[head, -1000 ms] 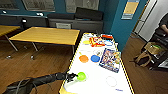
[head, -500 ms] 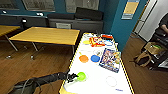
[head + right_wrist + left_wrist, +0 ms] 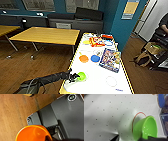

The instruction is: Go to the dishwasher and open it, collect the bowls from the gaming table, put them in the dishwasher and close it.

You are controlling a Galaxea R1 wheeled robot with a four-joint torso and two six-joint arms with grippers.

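Left claw [image 3: 75,77] at the near left edge of the white gaming desk [image 3: 100,82], open around the lime-green bowl's rim; left wrist view shows that bowl [image 3: 145,129] still upright on the desk top beside a red ring mark [image 3: 137,117]. Right claw holds an orange bowl [image 3: 33,134] over wood floor [image 3: 11,112]. On the desk further out: another orange bowl [image 3: 83,58] and a blue bowl [image 3: 95,58] side by side, board-game box [image 3: 110,60] just right of them. Yellow-topped table [image 3: 47,35] to the left.
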